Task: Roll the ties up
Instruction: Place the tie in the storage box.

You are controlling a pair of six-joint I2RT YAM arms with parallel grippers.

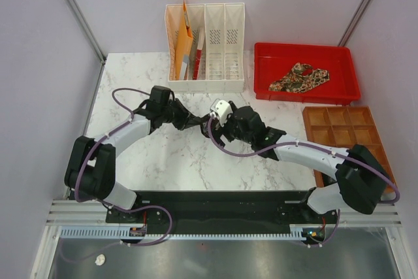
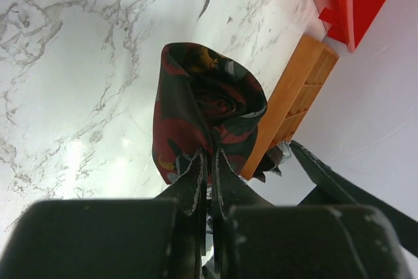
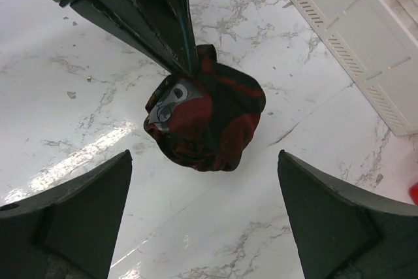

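A dark maroon tie is wound into a tight bundle and hangs just above the marble table. My left gripper is shut on its upper fold. In the right wrist view the same tie bundle hangs from the left fingers, which come in from the top. My right gripper is open, one finger on each side below the bundle, not touching it. From above, both grippers meet at the table's middle around the tie. A tan paisley tie lies crumpled in the red tray.
A white file rack with orange folders stands at the back, just behind the grippers. A wooden compartment tray lies at the right under the right arm. Walls close in on both sides.
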